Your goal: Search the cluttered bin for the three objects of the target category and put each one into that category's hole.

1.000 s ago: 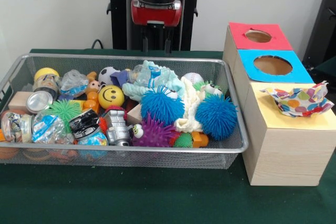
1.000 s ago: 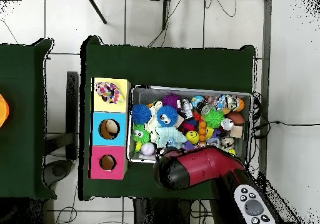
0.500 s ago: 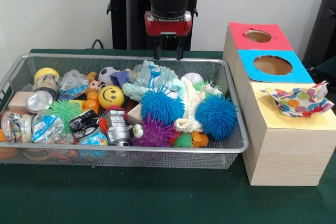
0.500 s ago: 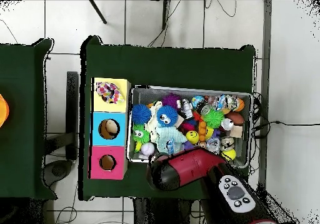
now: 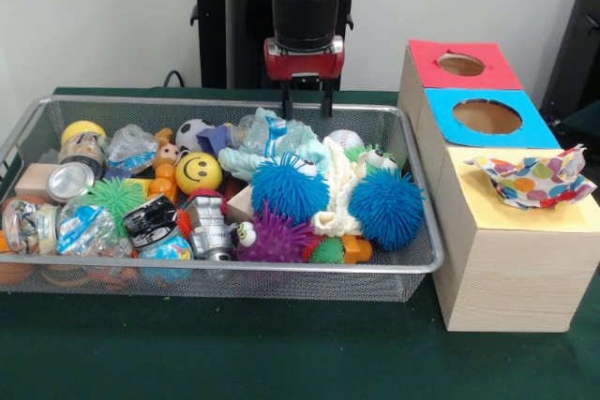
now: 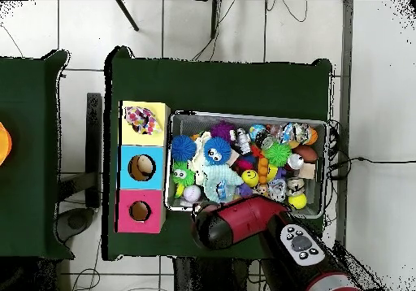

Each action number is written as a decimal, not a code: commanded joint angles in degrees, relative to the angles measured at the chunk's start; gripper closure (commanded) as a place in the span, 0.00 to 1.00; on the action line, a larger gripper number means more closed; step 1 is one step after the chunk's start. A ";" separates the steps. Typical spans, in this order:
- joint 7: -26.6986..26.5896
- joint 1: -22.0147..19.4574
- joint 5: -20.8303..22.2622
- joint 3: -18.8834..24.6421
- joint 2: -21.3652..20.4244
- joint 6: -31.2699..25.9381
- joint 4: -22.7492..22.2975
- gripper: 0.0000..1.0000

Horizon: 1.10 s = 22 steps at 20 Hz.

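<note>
The wire mesh bin (image 5: 216, 268) is full of toys; it also shows in the overhead view (image 6: 248, 115). One polka-dot cloth (image 5: 532, 178) lies bunched on the yellow surround of the wooden box (image 5: 511, 274) and covers the hole; it also shows from above (image 6: 142, 119). No other polka-dot cloth shows in the bin. My gripper (image 5: 306, 106) is open and empty, just above the bin's far rim, over the mint-green cloth (image 5: 281, 140). In the overhead view the arm (image 6: 244, 220) hides it.
Blue spiky balls (image 5: 386, 208), a purple spiky ball (image 5: 275, 236), a yellow smiley ball (image 5: 198, 172) and a cream cloth (image 5: 339, 196) lie in the bin. The blue-surround hole (image 5: 487, 116) and the red-surround hole (image 5: 460, 65) lie behind the yellow one.
The gripper has moved to the picture's right and come down a little toward the bin's far rim. The cloth and the toys have not moved.
</note>
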<state>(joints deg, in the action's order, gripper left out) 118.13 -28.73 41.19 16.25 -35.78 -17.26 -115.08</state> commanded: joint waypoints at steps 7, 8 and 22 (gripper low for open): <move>0.32 -0.04 3.19 -1.62 3.37 0.67 5.56 0.00; 0.47 0.16 3.37 -2.06 3.10 0.62 5.56 0.00; 4.09 3.11 5.23 -6.15 11.22 6.04 10.83 0.00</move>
<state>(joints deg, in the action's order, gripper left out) 118.13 -27.21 41.19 13.49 -33.90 -15.76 -113.45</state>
